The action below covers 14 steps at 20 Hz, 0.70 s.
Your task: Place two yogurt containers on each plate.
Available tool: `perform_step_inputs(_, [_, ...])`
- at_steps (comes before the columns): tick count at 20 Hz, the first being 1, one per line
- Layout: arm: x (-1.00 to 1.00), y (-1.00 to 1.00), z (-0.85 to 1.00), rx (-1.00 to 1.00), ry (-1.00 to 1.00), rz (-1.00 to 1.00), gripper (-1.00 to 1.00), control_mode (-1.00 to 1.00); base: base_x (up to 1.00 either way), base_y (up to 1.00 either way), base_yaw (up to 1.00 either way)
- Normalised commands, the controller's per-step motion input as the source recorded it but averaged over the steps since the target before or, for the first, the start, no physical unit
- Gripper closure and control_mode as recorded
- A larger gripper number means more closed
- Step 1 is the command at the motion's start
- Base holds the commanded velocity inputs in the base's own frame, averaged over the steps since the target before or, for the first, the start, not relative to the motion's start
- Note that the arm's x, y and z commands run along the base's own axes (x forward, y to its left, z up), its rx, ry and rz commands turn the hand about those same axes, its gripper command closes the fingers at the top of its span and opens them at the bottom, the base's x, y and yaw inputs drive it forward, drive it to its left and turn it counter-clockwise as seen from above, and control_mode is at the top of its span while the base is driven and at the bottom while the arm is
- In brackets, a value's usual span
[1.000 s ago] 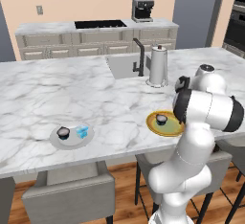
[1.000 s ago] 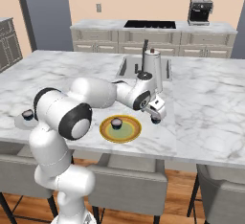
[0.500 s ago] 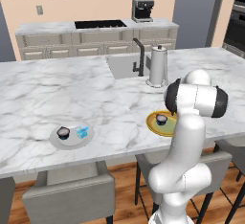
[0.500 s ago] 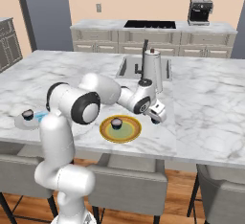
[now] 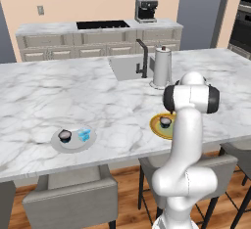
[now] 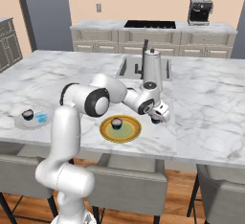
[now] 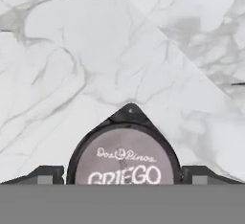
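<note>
My gripper (image 6: pixel 156 119) is low over the counter, just right of the yellow-rimmed plate (image 6: pixel 133 131). It is open and straddles a dark yogurt container (image 7: pixel 125 163) with a pale "GRIEGO" lid. One fingertip (image 7: pixel 45 174) stands on each side of that cup, close against it. A single dark cup (image 6: pixel 116 122) sits on the yellow-rimmed plate (image 5: pixel 156 125). The grey-white plate (image 5: pixel 73 145) holds a dark cup (image 5: pixel 64 135) and a light-blue tub (image 5: pixel 84 134). My arm hides part of the yellow-rimmed plate in the left base view.
A tall steel canister (image 6: pixel 151 67) stands by the sink (image 6: pixel 130 67) and its black faucet (image 5: pixel 143 57), behind the gripper. Chairs (image 5: pixel 68 201) line the near counter edge. Bare marble lies to the gripper's right (image 6: pixel 206 117).
The arm's elbow has swung round to a new pose. The hand has stayed right of the yellow-rimmed plate and sunk slightly toward the counter. The plates and their cups have not moved.
</note>
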Motion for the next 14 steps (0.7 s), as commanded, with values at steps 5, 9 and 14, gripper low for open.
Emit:
perform_step_inputs(5, [0.02, 0.00, -0.26, -0.01, -0.01, 0.00, 1.00, -1.00, 0.00, 0.00, 0.00])
perform_step_inputs(9, [-0.28, 0.36, 0.88, 0.08, 0.05, -0.02, 1.00, -1.00, 0.00, 0.00, 0.00])
perform_step_inputs(14, [-0.51, 0.92, 0.61, 0.08, 0.30, 0.00, 1.00, -1.00, 0.00, 0.00, 0.00])
